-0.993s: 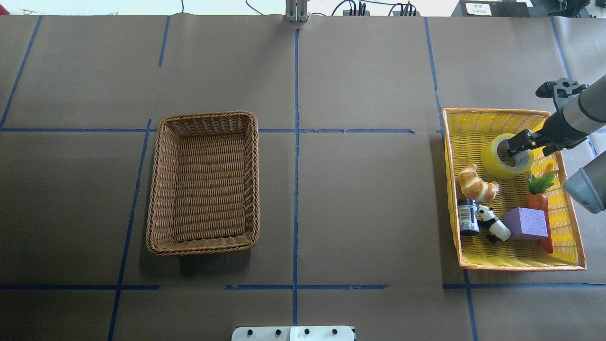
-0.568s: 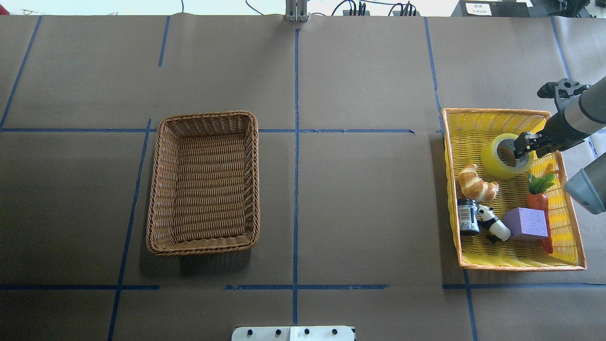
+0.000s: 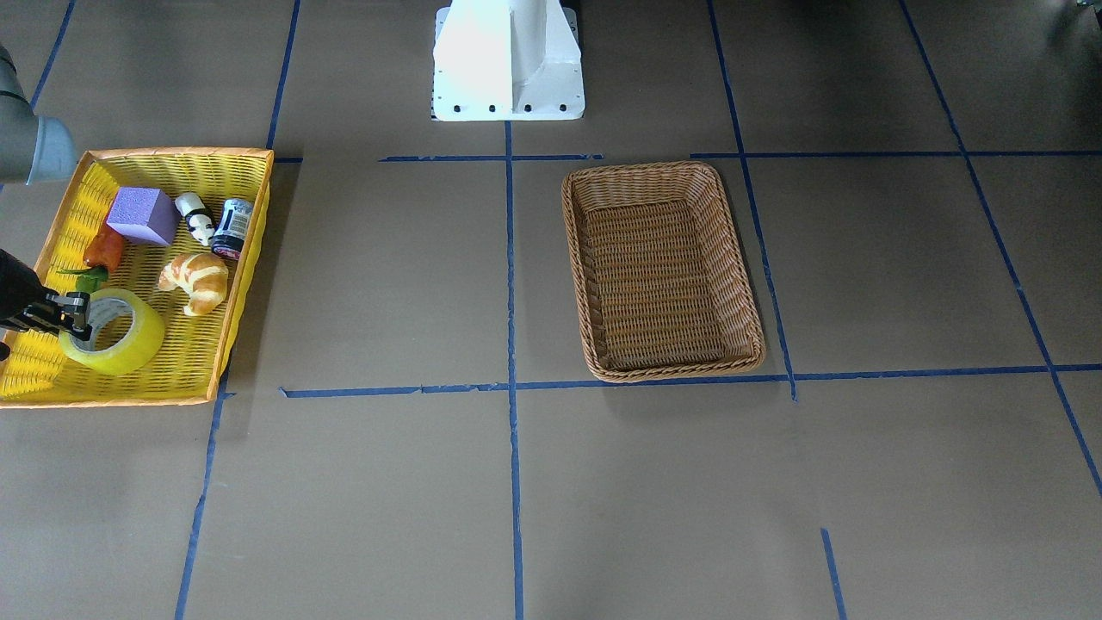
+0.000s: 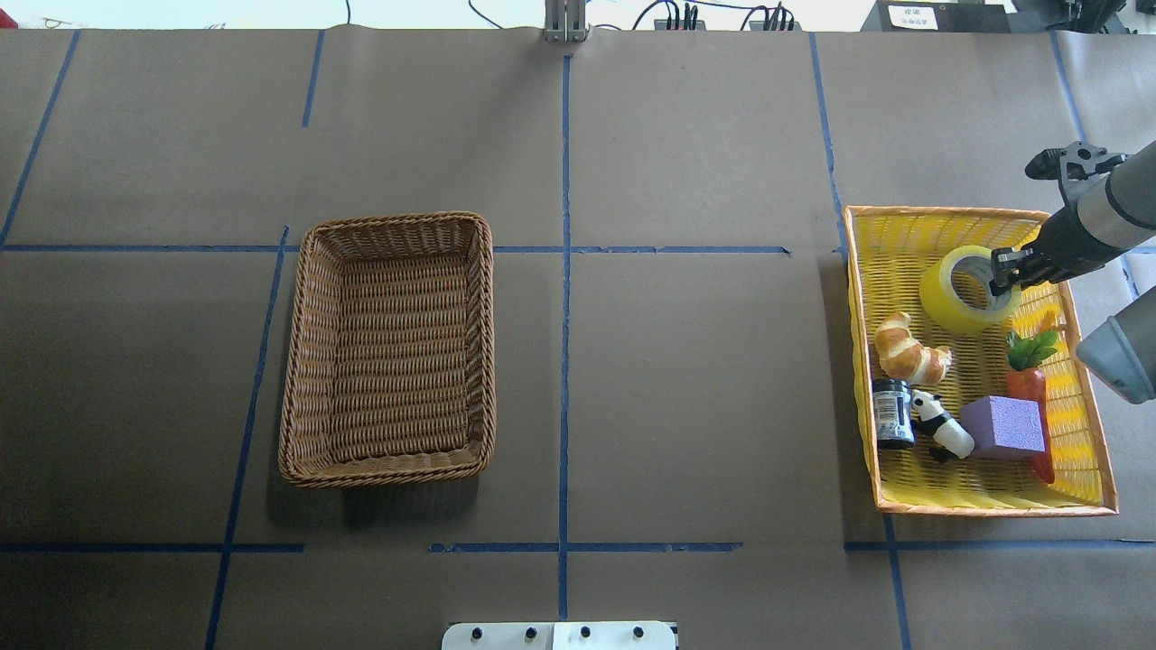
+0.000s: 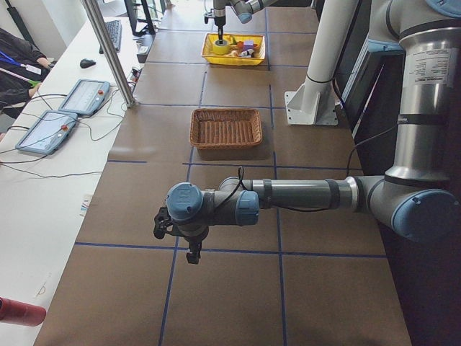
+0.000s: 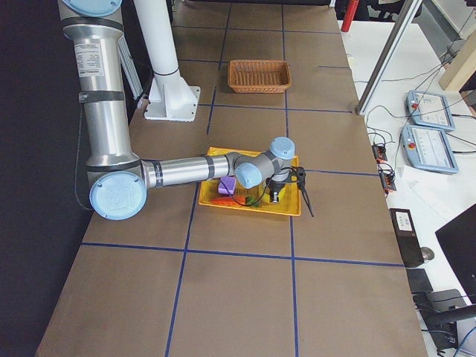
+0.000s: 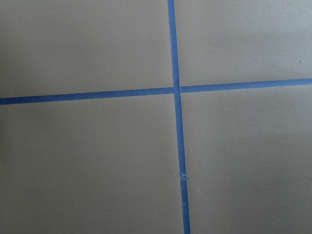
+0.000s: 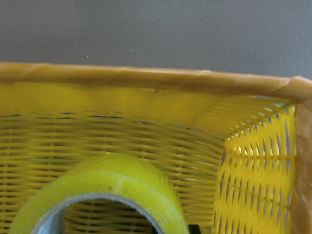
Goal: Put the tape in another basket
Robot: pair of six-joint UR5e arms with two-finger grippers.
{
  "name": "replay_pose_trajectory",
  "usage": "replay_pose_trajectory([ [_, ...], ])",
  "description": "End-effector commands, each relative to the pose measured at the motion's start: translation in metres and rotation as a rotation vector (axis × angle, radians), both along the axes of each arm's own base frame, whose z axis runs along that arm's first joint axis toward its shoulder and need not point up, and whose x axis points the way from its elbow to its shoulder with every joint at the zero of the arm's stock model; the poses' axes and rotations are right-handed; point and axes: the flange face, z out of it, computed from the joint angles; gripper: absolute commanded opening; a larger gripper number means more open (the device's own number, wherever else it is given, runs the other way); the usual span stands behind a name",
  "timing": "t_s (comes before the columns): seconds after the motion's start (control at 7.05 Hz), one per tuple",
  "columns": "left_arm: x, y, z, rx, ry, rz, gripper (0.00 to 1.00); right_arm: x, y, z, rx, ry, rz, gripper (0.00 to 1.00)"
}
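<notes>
One tape (image 4: 941,303) in one right claw (image 4: 1001,273); one basket (image 4: 388,352), well apart.

No words or numbers can be read anywhere. The white paper label (image 4: 912,15) on the black box (image 4: 980,20) at the far table edge has dark print, but it is too small. The small dark jar (image 4: 893,413) in the bright yellow basket (image 4: 984,502) has a printed label, too blurry.

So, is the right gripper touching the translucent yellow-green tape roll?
Touching: overhead view shows the right gripper pinching the rim of the translucent yellow-green tape roll.
</notes>
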Motion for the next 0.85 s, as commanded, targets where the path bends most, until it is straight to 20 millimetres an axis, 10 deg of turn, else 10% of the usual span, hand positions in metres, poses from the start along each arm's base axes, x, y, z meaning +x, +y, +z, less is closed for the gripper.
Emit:
replay_pose_trajectory([
  [0.0,0.001,-0.001,-0.006,0.01,0.0,0.0,1.0,0.028,-0.006,-0.034,0.018,-0.095,0.02,0.0],
  [0.57,0.008,-0.008,-0.056,0.07,-0.001,-0.021,1.0,0.021,-0.007,-0.125,0.004,-0.262,0.035,0.0],
  [0.71,0.037,-0.011,-0.089,0.03,0.041,-0.046,1.0,0.009,-0.01,-0.155,-0.032,-0.293,0.073,0.01],
])
